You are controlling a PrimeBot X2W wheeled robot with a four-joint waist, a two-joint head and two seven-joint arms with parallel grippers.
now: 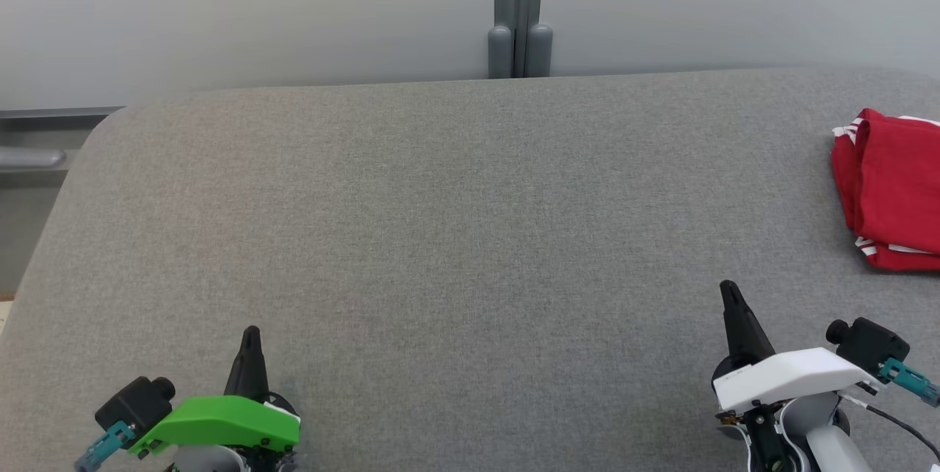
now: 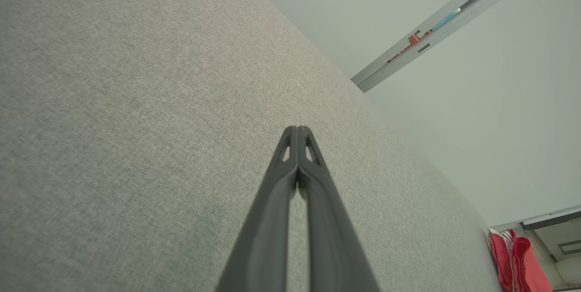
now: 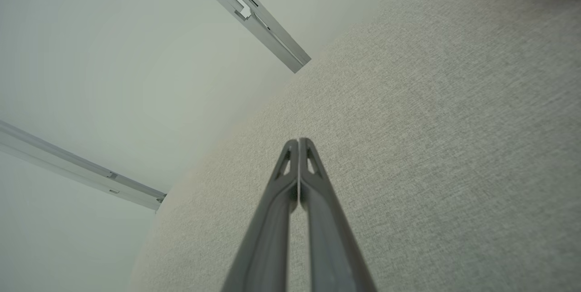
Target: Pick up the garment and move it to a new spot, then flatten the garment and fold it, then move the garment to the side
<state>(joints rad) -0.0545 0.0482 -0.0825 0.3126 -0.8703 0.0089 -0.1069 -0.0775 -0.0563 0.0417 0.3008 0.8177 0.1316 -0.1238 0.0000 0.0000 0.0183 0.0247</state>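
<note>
Green casing marks the left gripper (image 1: 251, 336) at the near left of the head view. Its two dark fingers are pressed together into one point, with nothing between them. At the near right, the right gripper (image 1: 728, 290) in its white casing is likewise closed tip to tip and empty. Both wrist views show the fingers meeting at their ends above bare cloth.

Beyond the grippers, a grey woven surface (image 1: 455, 222) stretches away with rounded far corners. The red garment (image 1: 888, 186) lies on it at the right edge, farther out than the right gripper and well apart from both. It is folded into a neat stack, white stripes showing along its hems, and the frame cuts off part of it.

Behind the surface stands a pale wall (image 1: 242, 9) with a grey upright post (image 1: 520, 17) at its middle.
</note>
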